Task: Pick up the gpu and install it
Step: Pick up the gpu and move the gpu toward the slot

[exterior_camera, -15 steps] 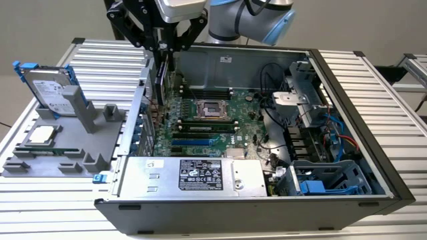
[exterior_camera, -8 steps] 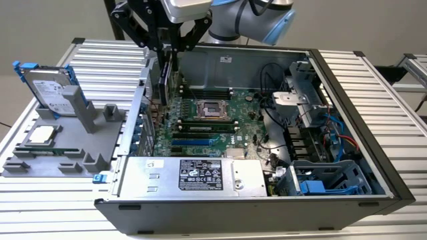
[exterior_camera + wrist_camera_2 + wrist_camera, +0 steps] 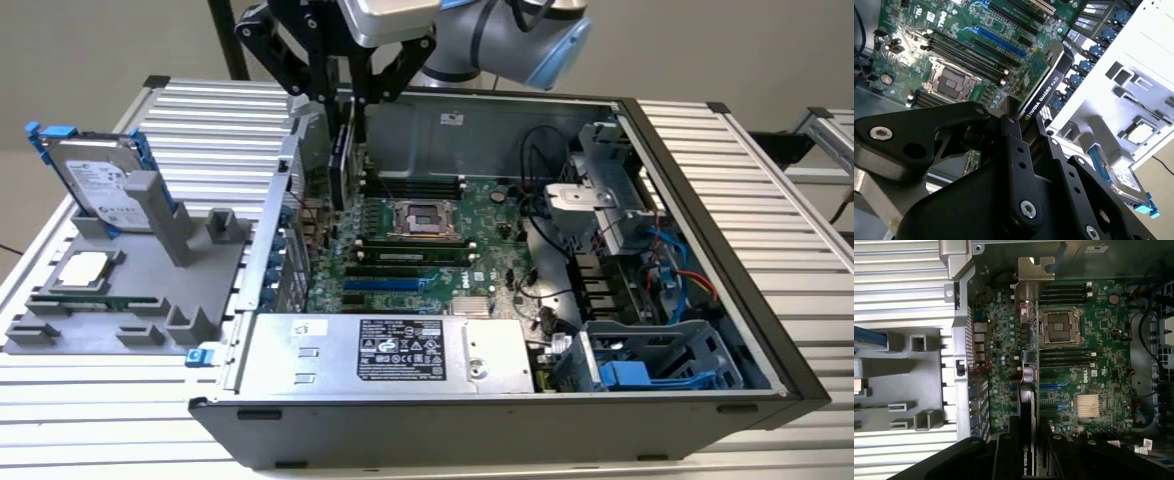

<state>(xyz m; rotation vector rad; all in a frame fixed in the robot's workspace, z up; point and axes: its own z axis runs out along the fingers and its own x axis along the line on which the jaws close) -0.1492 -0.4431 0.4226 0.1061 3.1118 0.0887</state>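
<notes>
My gripper [image 3: 350,98] is shut on the gpu [image 3: 343,165], a thin card held on edge inside the open computer case [image 3: 694,250]. The card hangs above the green motherboard [image 3: 447,250], close to the case's wall on the exterior view's left. In the first wrist view the gpu [image 3: 1027,390] runs edge-on from my gripper [image 3: 1028,442] to its silver bracket [image 3: 1032,271], over the expansion slots. The second wrist view shows the gpu [image 3: 1043,80] clamped between my black fingers [image 3: 1015,142], with green board and a black edge. Whether its lower edge touches a slot is hidden.
A grey holder [image 3: 120,300] on the exterior view's left carries a silver hard drive with blue rails [image 3: 104,178] and a small square CPU chip [image 3: 83,268]. Inside the case are the power supply [image 3: 387,350], the open CPU socket [image 3: 424,218], cables and a drive cage [image 3: 641,360].
</notes>
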